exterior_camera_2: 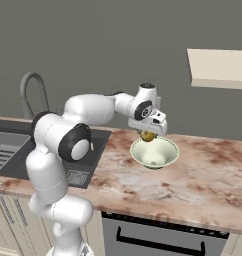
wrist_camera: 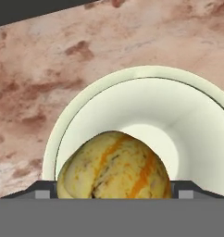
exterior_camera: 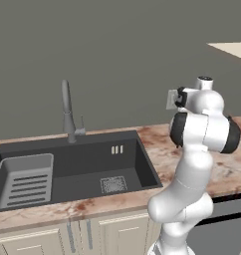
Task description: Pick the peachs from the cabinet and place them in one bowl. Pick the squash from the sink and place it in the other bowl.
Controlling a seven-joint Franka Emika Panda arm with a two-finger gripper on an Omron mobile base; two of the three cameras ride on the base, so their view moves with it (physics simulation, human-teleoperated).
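I have the hand point(exterior_camera_2: 148, 134) pinched on the squash point(wrist_camera: 115, 165), a yellow, orange-streaked gourd, hanging just above the left rim of the pale bowl point(exterior_camera_2: 160, 156). The bowl sits on the marbled surface point(exterior_camera_2: 203, 175), right of the sink point(exterior_camera: 72, 167), whose basin lies bare beside its slotted rack point(exterior_camera: 25, 182). The beige cabinet point(exterior_camera_2: 220, 67) hangs far right. My worry: the squash sits over the rim rather than the middle, so releasing here could let it clip the edge, tip the bowl or roll onto the surface.
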